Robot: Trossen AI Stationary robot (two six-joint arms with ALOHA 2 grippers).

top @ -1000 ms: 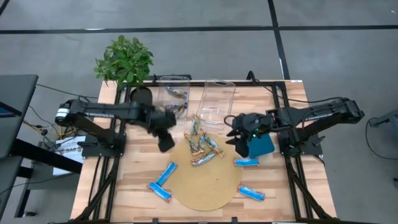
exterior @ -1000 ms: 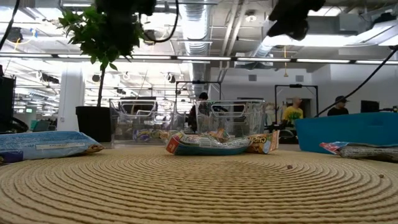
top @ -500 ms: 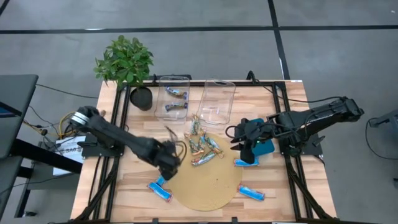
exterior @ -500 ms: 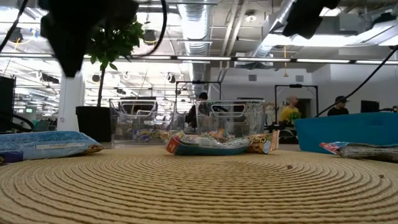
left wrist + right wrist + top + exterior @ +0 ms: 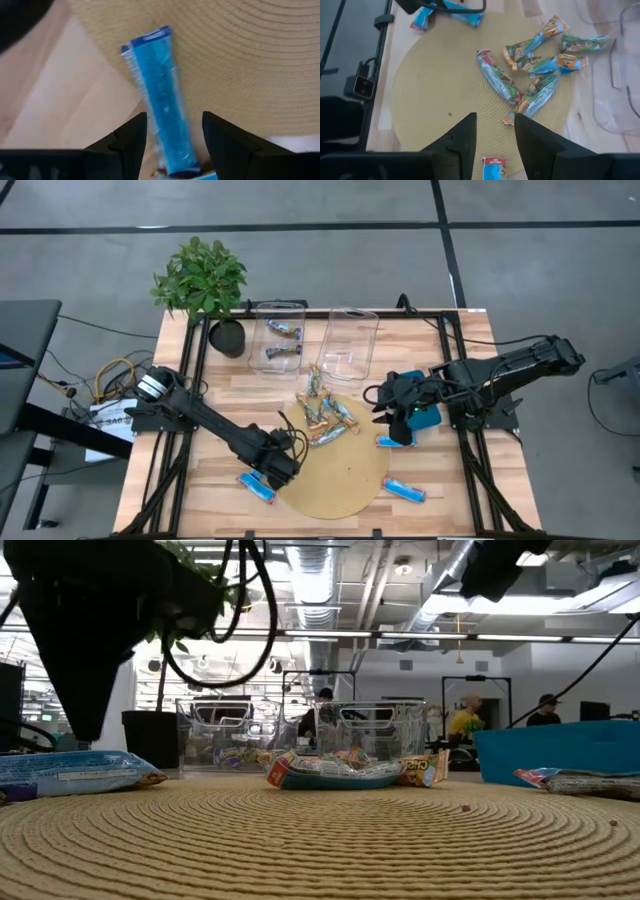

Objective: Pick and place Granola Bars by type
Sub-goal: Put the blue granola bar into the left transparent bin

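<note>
Left gripper is down at the near-left rim of the round woven mat, fingers spread and straddling a blue granola bar that lies half on the mat, half on the wood. Risk: the bar sits skewed between the jaws, so closing could pinch only the wrapper edge or push it along the mat; a second blue bar lies just beside it and could get dragged. Right gripper hovers off the mat's right edge above another blue bar, fingers partly apart, nothing held. Mixed silver bars pile at the mat's far side, and two clear bins stand beyond the mat. Wooden tabletop; open lab behind, people standing far back.
</note>
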